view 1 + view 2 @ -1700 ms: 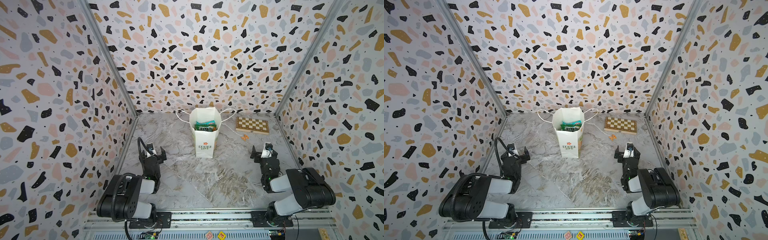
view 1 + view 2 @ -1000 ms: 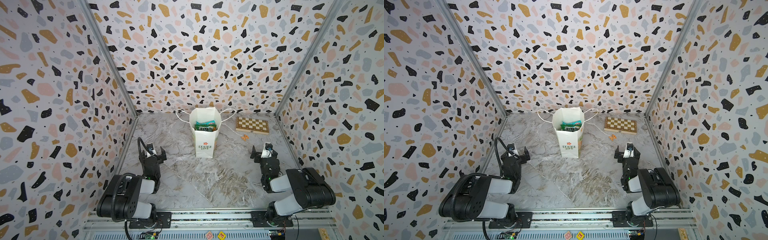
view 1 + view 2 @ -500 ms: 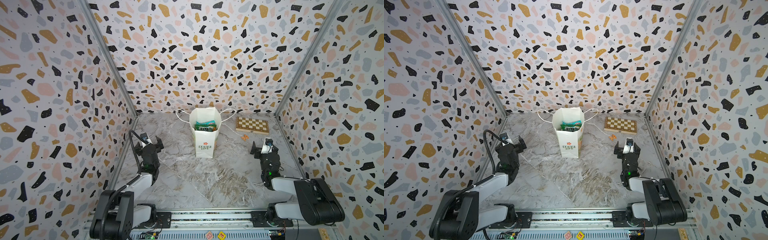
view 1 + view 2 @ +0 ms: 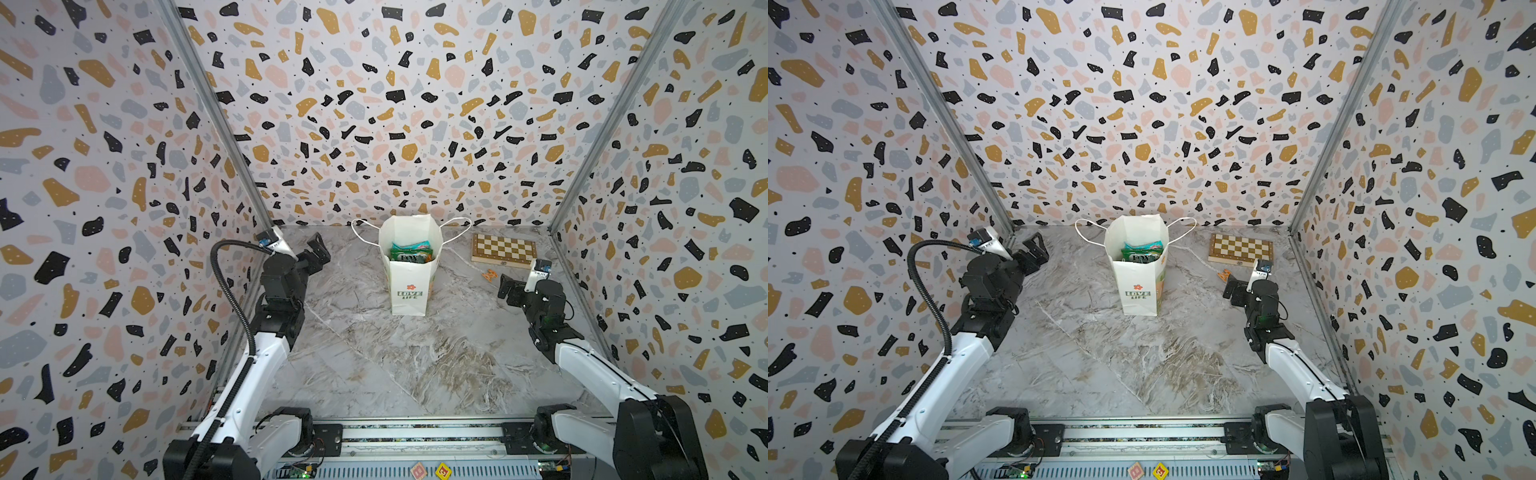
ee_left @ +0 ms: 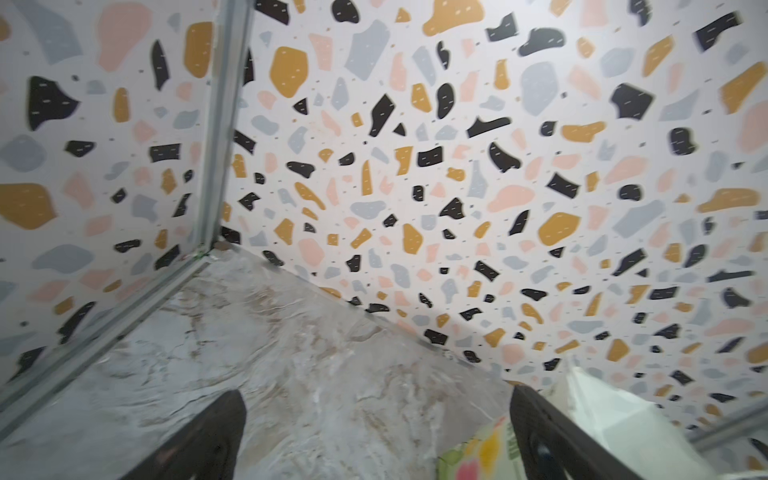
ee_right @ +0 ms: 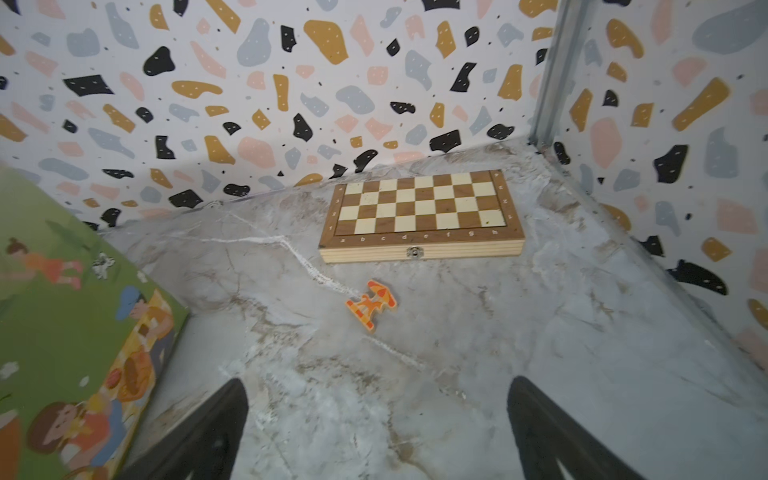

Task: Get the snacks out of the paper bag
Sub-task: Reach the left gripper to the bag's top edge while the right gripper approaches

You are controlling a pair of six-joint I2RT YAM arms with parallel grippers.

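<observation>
Several snacks sit inside the upright paper bag.

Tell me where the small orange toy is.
In both top views the orange toy lies on the table right of the paper bag, just in front of the chessboard.

"LOVE LIFE" stands in dark capitals on the front of the paper bag, just under a small red flower. In the bag's mouth, a green snack packet reads "FOX'S". Right of the bag, the chessboard bears the letters a to h along its near border; the digits on its side borders are too small to read. In front of the bag, two small blocks seem to read B and E.
</observation>
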